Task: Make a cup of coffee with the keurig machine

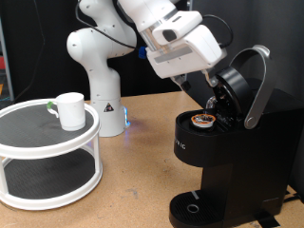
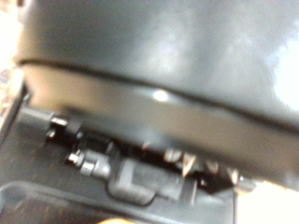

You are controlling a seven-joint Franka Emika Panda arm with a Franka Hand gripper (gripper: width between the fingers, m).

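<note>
The keurig machine [image 1: 223,161] stands at the exterior view's right with its silver-trimmed lid [image 1: 249,81] swung up. A small pod with a brownish top [image 1: 201,120] sits in the open chamber. My gripper [image 1: 217,92] is right at the lid's inner side, just above the chamber; its fingers are dark against the black lid. The wrist view is filled by a blurred close-up of the machine's black lid [image 2: 168,47] and its holder parts [image 2: 140,173]; no fingers show there. The cup [image 1: 68,109], a white mug, stands on a round stand at the left, far from the gripper.
The mug's white two-tier round stand [image 1: 47,142] takes the exterior view's left. The white arm base [image 1: 100,90] stands behind, on the wooden table [image 1: 142,171]. The machine's round drip base [image 1: 193,204] holds nothing.
</note>
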